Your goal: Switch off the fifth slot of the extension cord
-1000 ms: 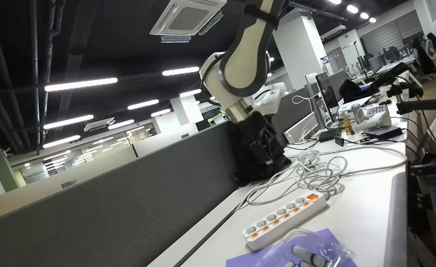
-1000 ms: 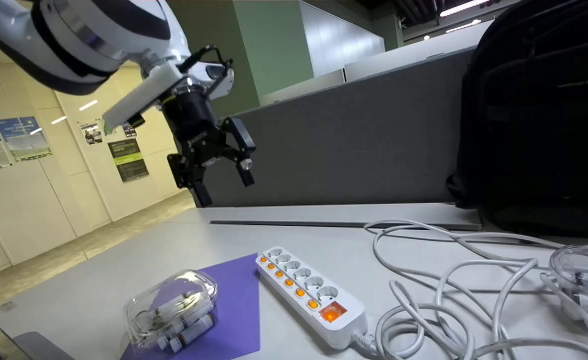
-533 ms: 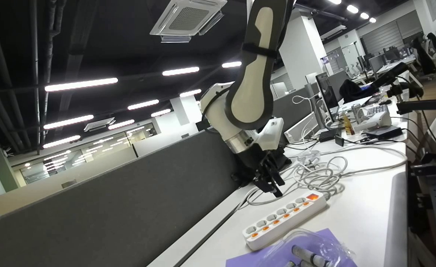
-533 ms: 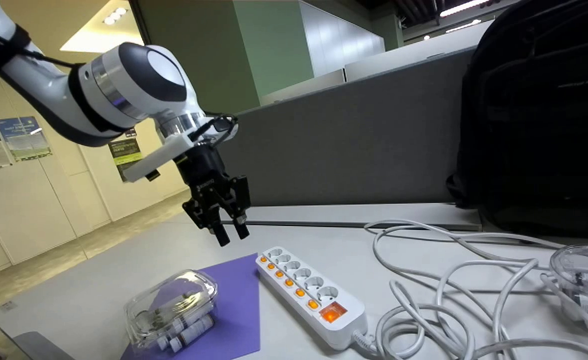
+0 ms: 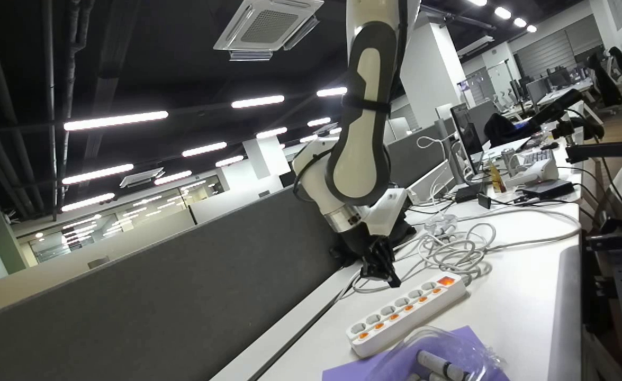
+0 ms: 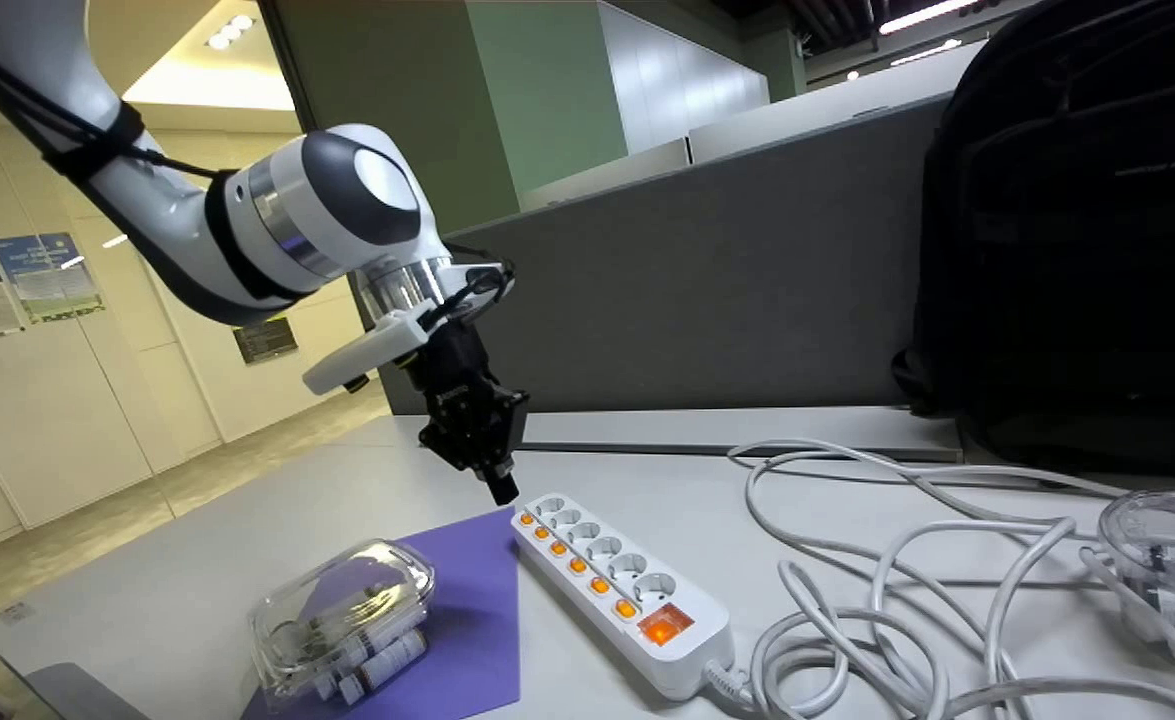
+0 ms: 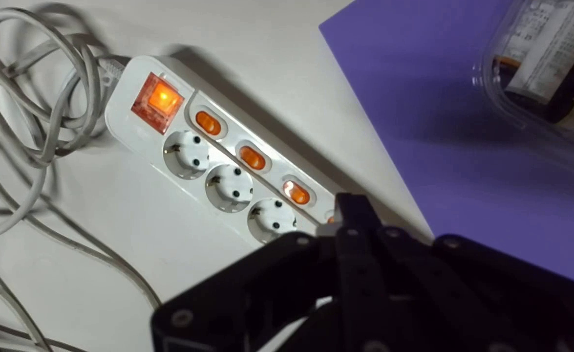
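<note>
The extension cord [image 7: 221, 154] lies flat on the white surface [image 6: 647, 485]. In the wrist view its long axis runs from 10 o'clock to 4 o'clock: the 10 o'clock end carries the large main switch [image 7: 162, 100], glowing orange, and lets out the white cable [image 7: 113, 71], while the other end passes out of sight beneath the fingers [image 7: 357, 210]. From them, its visible length stretches toward 10 o'clock, three small orange switches [image 7: 252, 157] in full view and a fourth partly covered. In an exterior view the extension cord [image 5: 407, 313] sits at 5 o'clock from the fingertips [image 5: 394, 282], its main switch end pointing to 2 o'clock. The fingers are clenched together and appear clear of it, though the gap is hard to judge.

Around the extension cord in an exterior view, a purple sheet [image 6: 482, 630] lies near at 9 o'clock, with a clear container [image 6: 337, 610] of labelled vials resting partly on it. A tangle of white cables [image 7: 91, 85] spreads at 3 o'clock; the arm [image 6: 292, 215] slants down from 11 o'clock. A grey partition [image 6: 707, 290] stands at 12 o'clock and a black backpack [image 6: 1077, 250] at 2 o'clock.
</note>
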Robot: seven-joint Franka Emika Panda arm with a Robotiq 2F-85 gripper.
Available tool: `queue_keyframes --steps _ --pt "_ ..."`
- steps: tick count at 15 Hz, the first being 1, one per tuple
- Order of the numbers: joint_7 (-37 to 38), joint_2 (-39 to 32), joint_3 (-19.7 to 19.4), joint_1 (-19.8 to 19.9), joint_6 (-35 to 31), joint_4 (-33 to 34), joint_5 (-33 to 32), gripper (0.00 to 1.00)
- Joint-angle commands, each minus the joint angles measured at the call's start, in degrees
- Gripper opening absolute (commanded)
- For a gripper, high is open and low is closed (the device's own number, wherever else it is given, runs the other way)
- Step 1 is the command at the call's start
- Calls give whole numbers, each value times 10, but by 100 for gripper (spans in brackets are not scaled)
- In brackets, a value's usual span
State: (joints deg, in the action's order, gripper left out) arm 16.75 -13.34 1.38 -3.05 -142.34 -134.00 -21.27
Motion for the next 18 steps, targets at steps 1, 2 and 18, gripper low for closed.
queue_keyframes --steps 1,2,18 --pt "-4 -6 -14 -12 -8 3 6 1" --pt "-5 -11 -15 -13 -11 5 6 1" --pt "147 -84 -86 -69 -110 23 41 0"
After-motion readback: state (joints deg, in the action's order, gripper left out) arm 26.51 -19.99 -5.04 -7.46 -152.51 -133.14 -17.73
